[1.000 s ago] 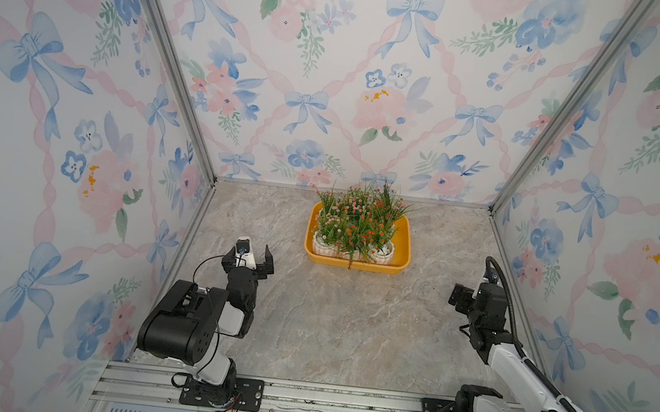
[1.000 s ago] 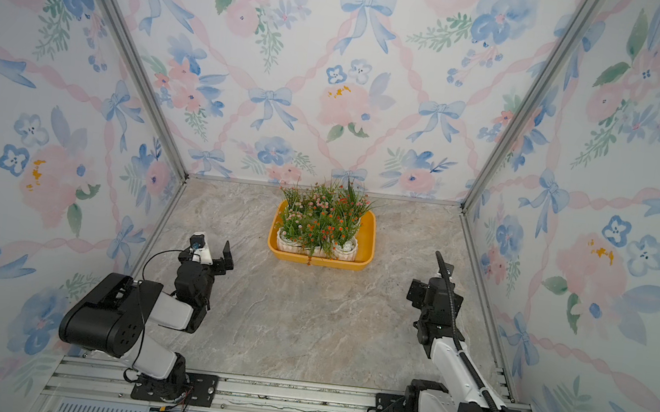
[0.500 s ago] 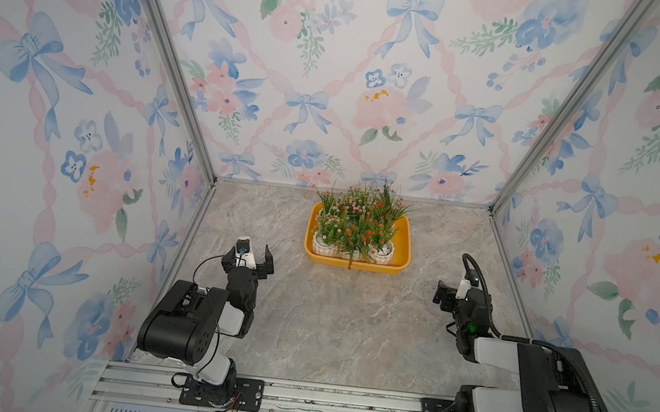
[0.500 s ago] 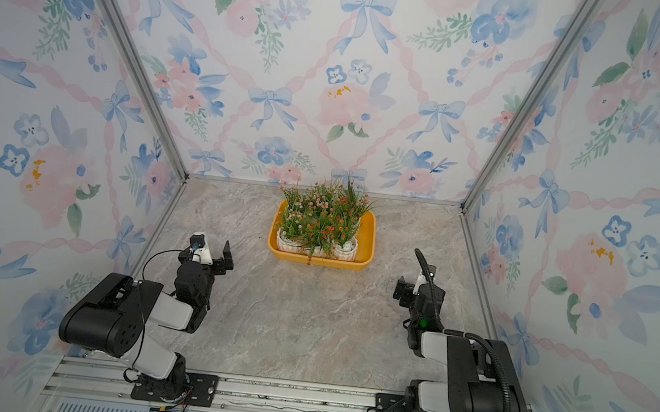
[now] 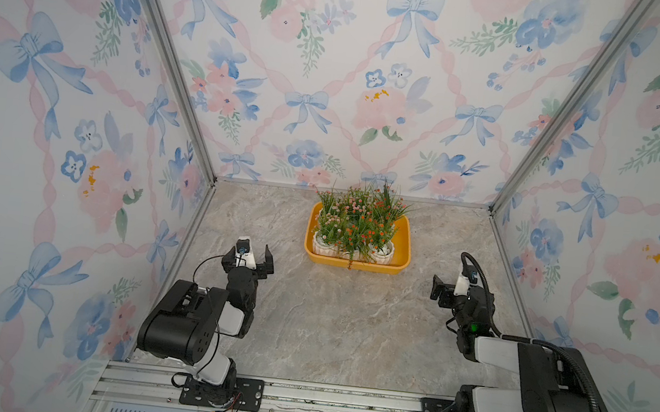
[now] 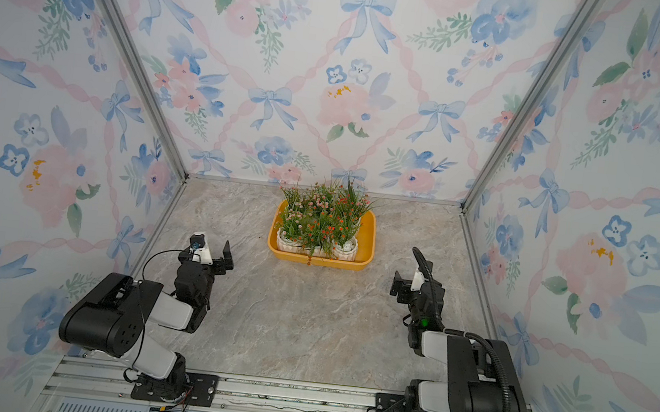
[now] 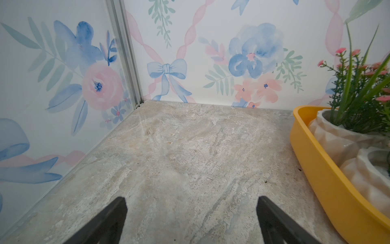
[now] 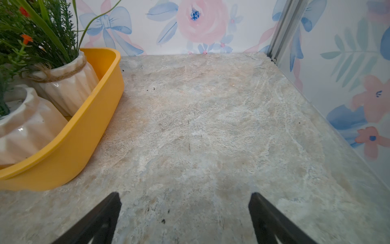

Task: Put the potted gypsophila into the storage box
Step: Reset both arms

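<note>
The pots (image 5: 359,227) seem to sit in the box (image 5: 356,265) at the far middle of the table, sprigs so crowded I can't count them. The left gripper (image 7: 191,200) and right gripper (image 8: 184,195) gape wide, empty, near-left and near-right of it. A reach in could snag the tangled sprigs and tip a pot; one stem droops over the near rim.

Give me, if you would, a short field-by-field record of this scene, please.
Container: shallow yellow-orange plastic tub, near the back wall on the grey marble-look tabletop
Contents: white ribbed pots of green sprigs with pink and orange-red flowers, upright inside the tub; count hidden by foliage
Left hand: open, empty, apart from the tub
Right hand: open, empty, apart from the tub
Loose pots: none visible
</note>
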Robot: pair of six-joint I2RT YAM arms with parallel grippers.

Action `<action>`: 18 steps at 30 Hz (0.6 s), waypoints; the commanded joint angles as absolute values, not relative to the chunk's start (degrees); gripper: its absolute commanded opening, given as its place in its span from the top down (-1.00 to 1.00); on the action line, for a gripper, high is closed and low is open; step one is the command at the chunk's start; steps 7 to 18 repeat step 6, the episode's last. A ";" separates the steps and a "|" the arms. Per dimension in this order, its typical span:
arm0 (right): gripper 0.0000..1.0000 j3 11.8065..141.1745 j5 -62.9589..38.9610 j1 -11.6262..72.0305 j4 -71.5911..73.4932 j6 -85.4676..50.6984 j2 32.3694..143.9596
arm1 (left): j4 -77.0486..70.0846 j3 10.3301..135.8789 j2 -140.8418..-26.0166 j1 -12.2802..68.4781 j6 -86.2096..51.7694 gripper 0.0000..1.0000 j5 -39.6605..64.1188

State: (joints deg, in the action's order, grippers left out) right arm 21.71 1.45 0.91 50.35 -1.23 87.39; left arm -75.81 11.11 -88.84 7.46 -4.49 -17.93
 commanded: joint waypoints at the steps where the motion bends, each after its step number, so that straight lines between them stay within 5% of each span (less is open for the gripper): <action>1: -0.94 22.71 0.71 1.02 51.46 -0.57 88.77 | -77.37 10.91 -89.12 7.65 -3.52 -0.96 -17.38; 18: -0.94 22.75 0.71 0.97 51.43 -0.61 88.77 | -77.37 10.64 -88.77 7.64 -3.56 -0.96 -17.31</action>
